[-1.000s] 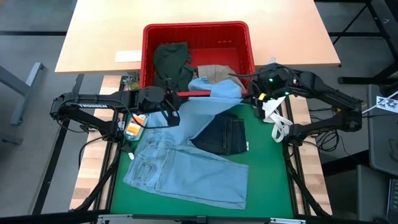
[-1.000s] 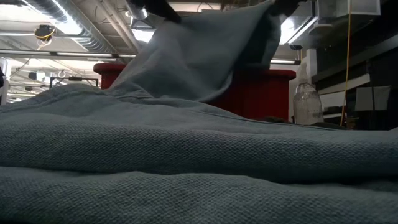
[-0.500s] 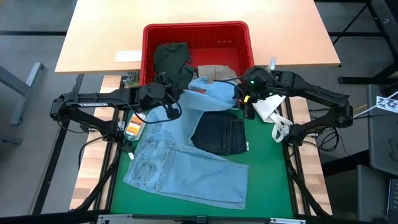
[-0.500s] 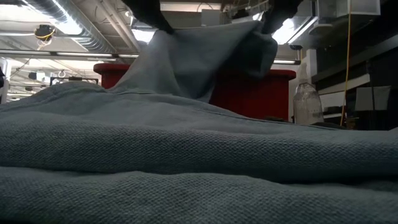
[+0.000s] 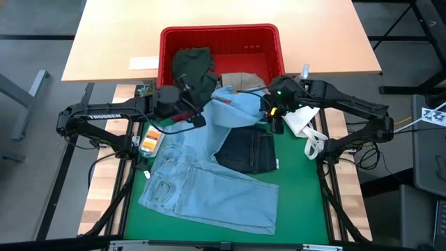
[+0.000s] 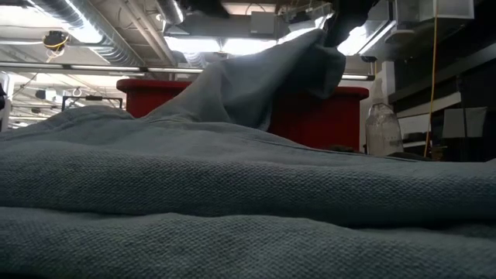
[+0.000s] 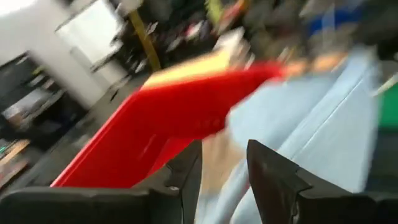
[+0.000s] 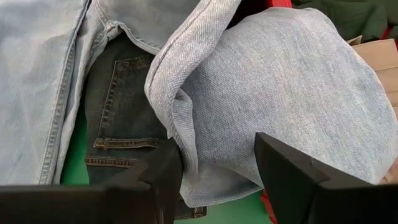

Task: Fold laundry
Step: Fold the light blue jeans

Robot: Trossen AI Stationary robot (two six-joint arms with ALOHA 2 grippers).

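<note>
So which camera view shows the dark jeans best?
The high view: the dark jeans show nearly whole, folded on the green mat beside the light denim. The right wrist view shows only a pocket part under the denim. The low view does not show them, and the left wrist view shows only a blurred bit at its right edge.

basket at the table's far edge holds two garments, denim spreads from its front rim toward the near side, jeans lie on the mat just before it, partly under the denim.
</note>
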